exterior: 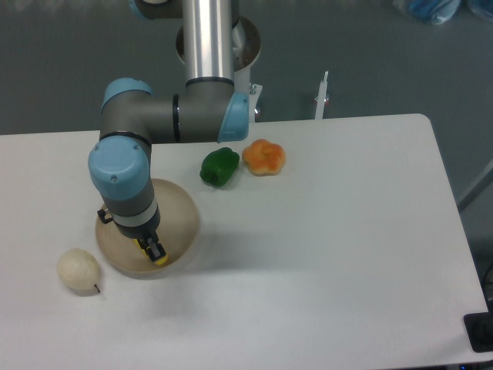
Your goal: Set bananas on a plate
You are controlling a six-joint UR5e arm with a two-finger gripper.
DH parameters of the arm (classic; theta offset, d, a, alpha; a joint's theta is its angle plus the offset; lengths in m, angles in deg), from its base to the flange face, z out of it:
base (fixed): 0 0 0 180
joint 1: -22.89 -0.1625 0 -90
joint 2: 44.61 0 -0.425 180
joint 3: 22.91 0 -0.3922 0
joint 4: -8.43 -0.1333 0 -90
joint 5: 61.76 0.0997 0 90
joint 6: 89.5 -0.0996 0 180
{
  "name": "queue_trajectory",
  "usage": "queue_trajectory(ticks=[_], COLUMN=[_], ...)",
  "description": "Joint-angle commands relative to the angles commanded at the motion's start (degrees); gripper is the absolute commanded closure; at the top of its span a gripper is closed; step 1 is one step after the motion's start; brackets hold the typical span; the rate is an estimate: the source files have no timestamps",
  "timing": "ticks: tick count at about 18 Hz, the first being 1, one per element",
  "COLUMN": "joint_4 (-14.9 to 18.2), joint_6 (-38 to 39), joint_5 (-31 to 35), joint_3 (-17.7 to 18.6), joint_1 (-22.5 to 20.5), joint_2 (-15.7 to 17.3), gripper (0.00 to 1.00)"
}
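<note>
Now my pincer (149, 250) is down over the plate (181, 220), near its front edge, fingers pinching the bananas (157, 260). Only a small bit of yellow shows at the tips, just under the black fingers; the rest of the bananas is hidden by my wrist. Can't tell if the yellow touches the plate surface or hangs just above it. My blue wrist joint (117, 169) sits straight above, covering the left and middle of the plate. The grey forearm (177, 119) runs right from there to the silver upright tube (208, 38).

Plate is tan, round, on the left part of the white bench (331, 254). Cream pear-like ball (78, 270) lies just beside the plate's lower-left rim, short stem pointing to the front. Green pepper (219, 166) sits up and right of the plate, apart from it. Orange lumpy fruit (264, 156) is right beside the pepper, almost touching. White clip post (323, 96) stands at the bench's far edge.
</note>
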Motion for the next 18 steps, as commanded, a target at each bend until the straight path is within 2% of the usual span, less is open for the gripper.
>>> queue_trajectory(ticks=[3, 6, 8, 10, 11, 15, 18], joint_4=[-3.3, -3.7, -4.2, -3.8, -4.0, -3.8, -3.5], joint_6=[-0.1, -0.9, -4.4, -9.6, -9.8, -13.6, -16.3], joint_5=[0.9, 1.6, 1.7, 1.6, 1.5, 1.7, 1.6], joint_3=[0.0, -0.4, -0.4, -1.5, -2.7, -8.1, -10.7], joint_1=[-1.6, -7.3, -12.5, -18.8, -21.2, -26.1, -28.6], joint_2=[1.8, 2.5, 2.3, 0.0, -1.8, -8.6, -10.5], gripper=[0.0, 0.0, 0.0, 0.0, 0.0, 0.0, 0.0])
